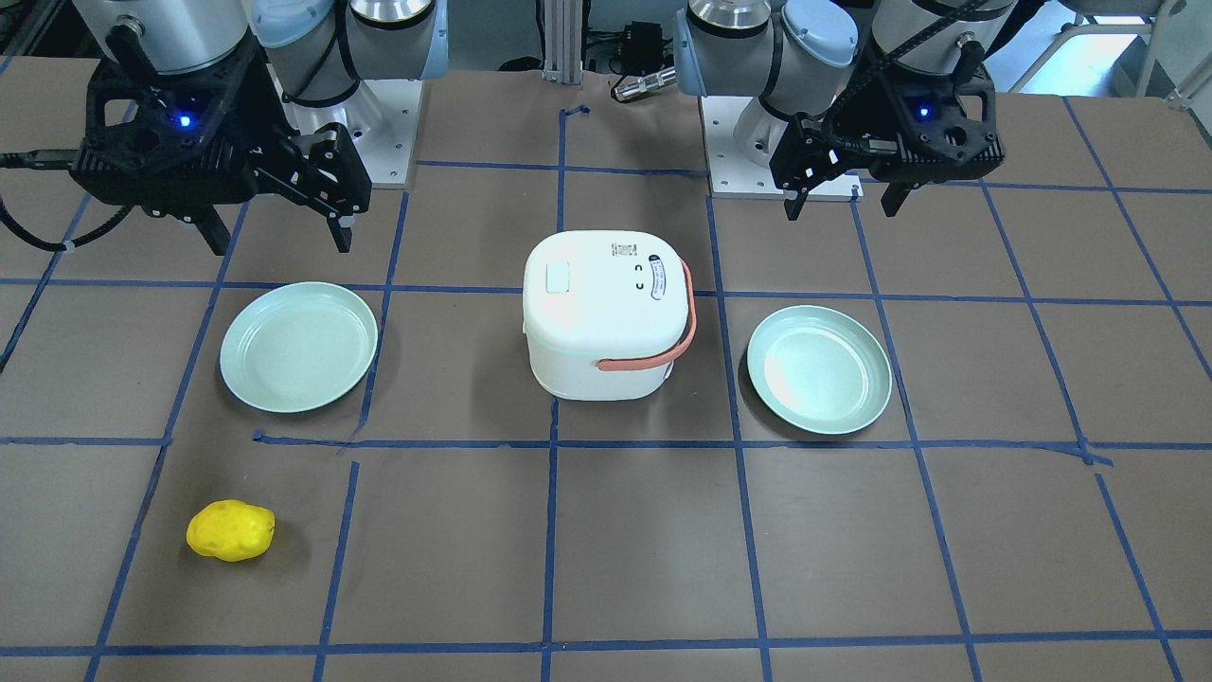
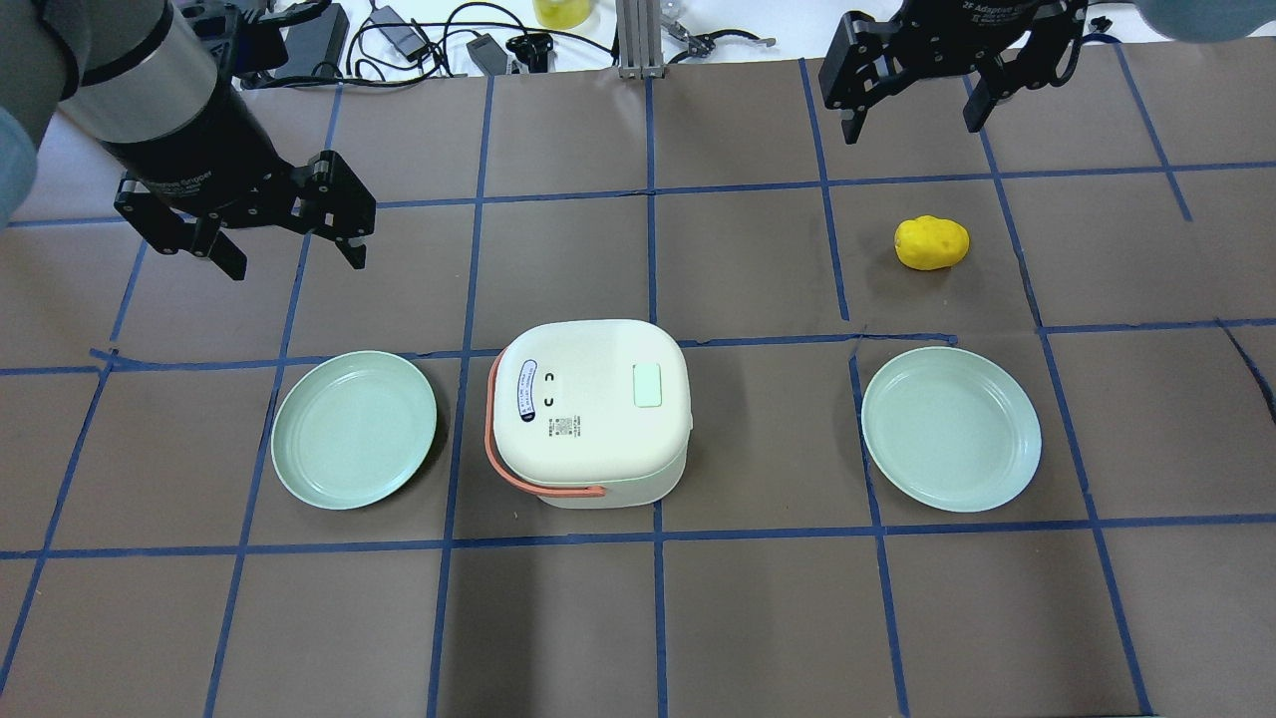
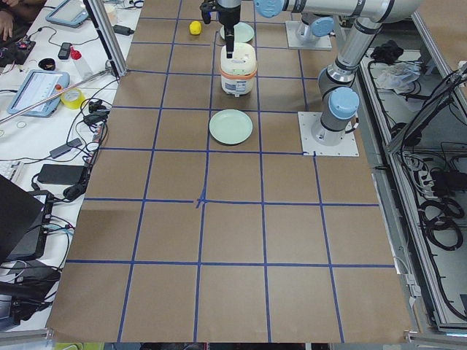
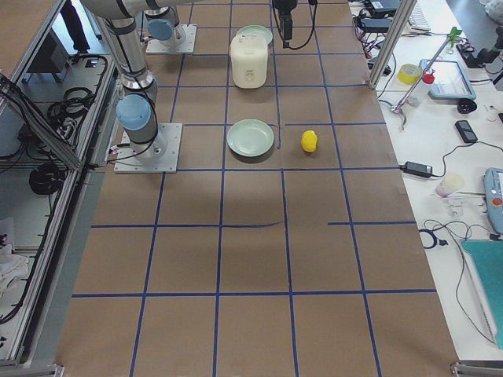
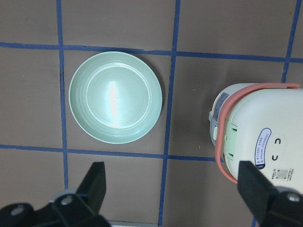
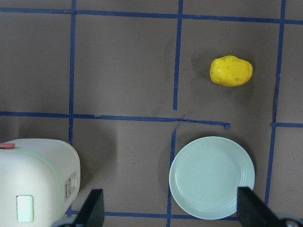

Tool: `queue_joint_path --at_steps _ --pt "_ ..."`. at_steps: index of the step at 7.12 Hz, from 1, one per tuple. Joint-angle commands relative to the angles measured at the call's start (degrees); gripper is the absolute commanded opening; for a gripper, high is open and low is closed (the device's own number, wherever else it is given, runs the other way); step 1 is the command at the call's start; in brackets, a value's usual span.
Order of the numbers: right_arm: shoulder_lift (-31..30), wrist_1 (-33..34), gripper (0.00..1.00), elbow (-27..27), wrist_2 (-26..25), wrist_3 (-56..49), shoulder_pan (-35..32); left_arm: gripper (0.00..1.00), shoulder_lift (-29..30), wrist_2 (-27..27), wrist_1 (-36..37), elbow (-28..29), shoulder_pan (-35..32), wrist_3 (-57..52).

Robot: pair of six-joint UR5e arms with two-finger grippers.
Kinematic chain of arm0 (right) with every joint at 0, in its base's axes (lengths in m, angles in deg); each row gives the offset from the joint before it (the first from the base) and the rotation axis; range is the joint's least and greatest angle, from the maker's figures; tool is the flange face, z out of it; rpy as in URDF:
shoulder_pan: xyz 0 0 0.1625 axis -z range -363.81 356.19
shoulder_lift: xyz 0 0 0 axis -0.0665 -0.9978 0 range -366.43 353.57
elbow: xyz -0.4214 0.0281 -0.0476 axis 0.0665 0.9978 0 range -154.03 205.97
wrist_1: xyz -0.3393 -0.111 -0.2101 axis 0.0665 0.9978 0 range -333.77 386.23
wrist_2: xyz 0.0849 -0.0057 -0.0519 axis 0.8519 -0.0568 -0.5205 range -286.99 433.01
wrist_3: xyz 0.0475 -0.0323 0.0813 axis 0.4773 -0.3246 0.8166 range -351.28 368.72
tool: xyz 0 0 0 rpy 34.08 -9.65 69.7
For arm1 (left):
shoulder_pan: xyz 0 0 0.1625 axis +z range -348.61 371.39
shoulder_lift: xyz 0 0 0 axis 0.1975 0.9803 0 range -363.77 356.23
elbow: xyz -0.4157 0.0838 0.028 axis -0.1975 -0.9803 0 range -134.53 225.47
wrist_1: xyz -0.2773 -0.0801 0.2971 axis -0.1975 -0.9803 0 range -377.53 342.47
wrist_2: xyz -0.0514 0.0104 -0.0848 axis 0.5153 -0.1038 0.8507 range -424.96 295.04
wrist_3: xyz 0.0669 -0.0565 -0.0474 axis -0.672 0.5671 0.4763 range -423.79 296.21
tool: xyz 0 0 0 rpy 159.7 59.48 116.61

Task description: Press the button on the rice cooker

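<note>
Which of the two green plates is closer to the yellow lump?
The plate to the robot's right of the rice cooker: the yellow lump lies just beyond it. The other plate is across the cooker.

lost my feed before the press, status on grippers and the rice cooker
Both open and empty: left gripper, right gripper, neither touching anything. The rice cooker is shut, green button on top exposed. Nothing in the way.

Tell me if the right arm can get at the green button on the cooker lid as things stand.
Probably yes. The button faces up on the right half of the rice cooker lid with nothing over it, and the right gripper hangs open and empty on that side.
</note>
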Motion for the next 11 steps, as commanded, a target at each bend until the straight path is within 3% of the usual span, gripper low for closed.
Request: queue_joint_path --at_steps 1,8,10,11 --pt "0.04 0.33 1.00 -0.23 0.06 0.00 -0.06 1.00 0.00 0.00 0.00 0.09 0.00 -0.09" --pt "0.57 0.24 1.00 -0.66 1.29 3.23 -0.24 1.00 0.00 0.00 0.00 0.00 0.00 0.00" --pt "0.31 4.08 0.98 -2.76 4.35 11.11 -0.76 1.00 0.00 0.00 0.00 0.00 0.00 -0.09" --pt "0.22 4.80 0.91 -3.99 4.46 11.77 -3.03 1.00 0.00 0.00 0.00 0.00 0.00 0.00"
